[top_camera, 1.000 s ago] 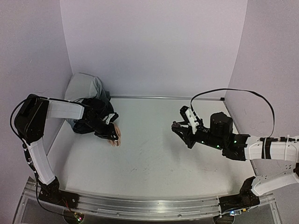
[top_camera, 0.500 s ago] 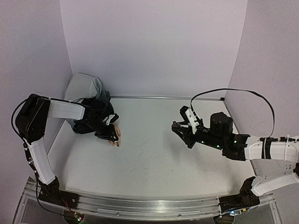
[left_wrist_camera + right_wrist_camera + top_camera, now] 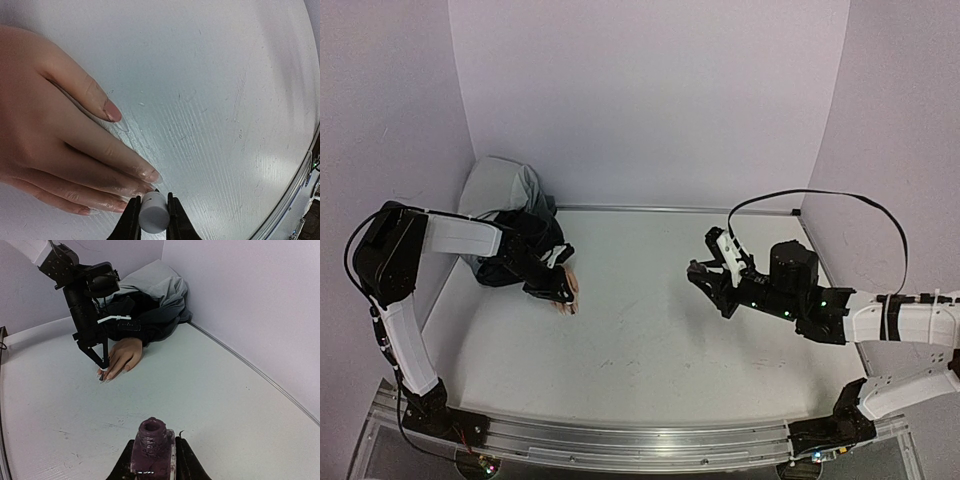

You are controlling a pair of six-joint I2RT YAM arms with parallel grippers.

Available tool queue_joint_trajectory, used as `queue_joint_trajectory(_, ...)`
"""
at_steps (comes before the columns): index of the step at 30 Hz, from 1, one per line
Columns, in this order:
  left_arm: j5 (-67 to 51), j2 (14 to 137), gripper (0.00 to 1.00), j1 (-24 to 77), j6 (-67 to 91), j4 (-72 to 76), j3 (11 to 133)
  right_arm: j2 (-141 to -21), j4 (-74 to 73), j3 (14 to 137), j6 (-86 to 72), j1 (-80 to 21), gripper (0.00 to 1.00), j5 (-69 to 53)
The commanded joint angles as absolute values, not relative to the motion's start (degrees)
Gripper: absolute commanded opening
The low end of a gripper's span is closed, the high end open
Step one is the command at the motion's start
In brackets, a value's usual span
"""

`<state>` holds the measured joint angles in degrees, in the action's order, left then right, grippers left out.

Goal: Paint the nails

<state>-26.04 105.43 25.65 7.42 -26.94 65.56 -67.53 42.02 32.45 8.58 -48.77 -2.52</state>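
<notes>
While the left fingers [image 3: 558, 290] are clamped on the white cap [image 3: 152, 218], the cap sits just beside the fingertips of the hand [image 3: 45, 115]. The hand lies palm down at the left of the counter [image 3: 650, 340], and its sleeve [image 3: 145, 322] runs back toward the corner. The nails [image 3: 151, 175] nearest the cap look glossy, and one nail further along shows pink. The brush below the cap is hidden, so contact with a nail cannot be confirmed.

The right fingers [image 3: 708, 278] are clamped on the open bottle [image 3: 152, 444], well apart from the hand.

Probable faults from this state:

1. Overshoot. Each nail is far smaller than the cap. A slight sideways error likely puts polish on the skin or the counter instead of the nail.
2. Excess downward force. The hand appears to rest loose on the counter. A hard press may splay the brush or push the hand out of position.
3. Blind approach. The cap blocks the left wrist view of the brush, so misalignment may go unnoticed.
4. Cap slip. The cap is round and smooth and may rotate or slide in the clamp, changing the brush angle.
5. Spill. The bottle has no closure. Any tilt or jolt of the right arm may pour polish onto the counter.
6. Dry brush. Reloading requires the cap to travel to the bottle neck, and a missed entry may knock the bottle.
</notes>
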Motion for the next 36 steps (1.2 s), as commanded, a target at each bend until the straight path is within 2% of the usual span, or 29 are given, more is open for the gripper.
queue_joint_trajectory(1,-27.47,105.82,0.00,25.31,7.56,-25.58,66.76,-66.98,46.14,32.81,8.79,-48.69,0.00,-2.72)
queue_joint_trajectory(36,-28.42,105.74,0.00,25.38,8.26,-25.38,64.63,-67.28,46.13,32.83,8.69,-48.64,0.00,-2.99)
